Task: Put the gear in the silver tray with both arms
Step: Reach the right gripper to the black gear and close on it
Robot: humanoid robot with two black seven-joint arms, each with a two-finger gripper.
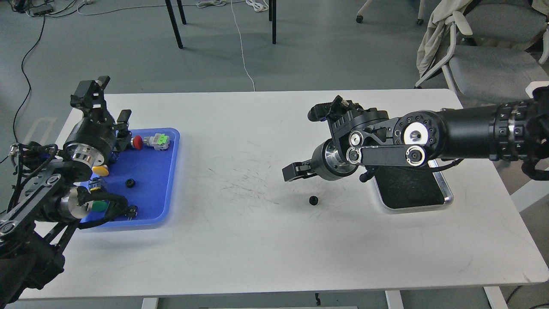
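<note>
The gear (313, 200) is small and black and lies on the white table (257, 249), left of the silver tray (414, 195). My right arm reaches in over the tray and hides its far half. My right gripper (295, 171) hovers just above and left of the gear, seen from the side, so its fingers overlap and I cannot tell how they stand. My left gripper (107, 105) is open and empty, raised over the back left corner of the blue tray (163, 180).
The blue tray holds a red button (137, 142), a grey and green connector (158, 141), a yellow button (101, 170), a green button (99, 207) and a second small black gear (130, 183). An office chair (484, 64) stands beyond the table's right back corner.
</note>
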